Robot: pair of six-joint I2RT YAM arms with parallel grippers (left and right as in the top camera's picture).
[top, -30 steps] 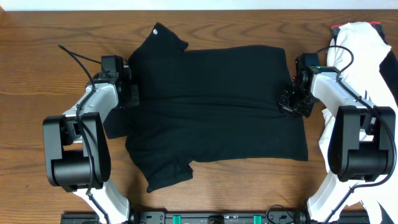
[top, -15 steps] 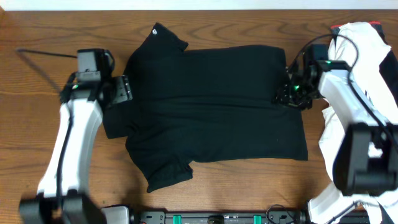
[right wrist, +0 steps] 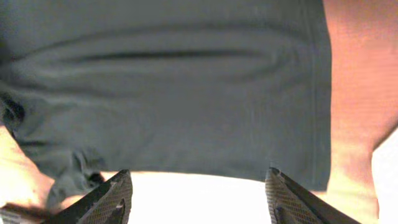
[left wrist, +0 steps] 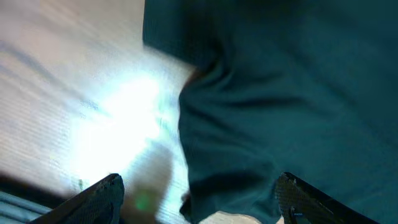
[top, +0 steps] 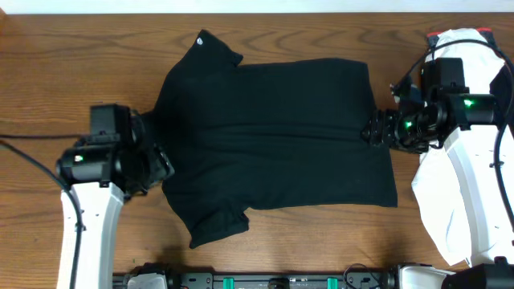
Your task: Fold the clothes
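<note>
Black fabric is lying spread flat across the middle of the wooden counter (top: 64,80). It is the T-shirt (top: 273,136), sleeves toward your left arm and hem toward your right. No fold is showing yet, only a shallow crease running along its length, so you are facing nearly the whole job. Your left gripper (top: 161,164) is moving above the sleeve-side edge and your right gripper (top: 374,131) above the hem, both spread wide and pinching nothing. Beyond, a white garment (top: 470,56) is sitting at the right.
</note>
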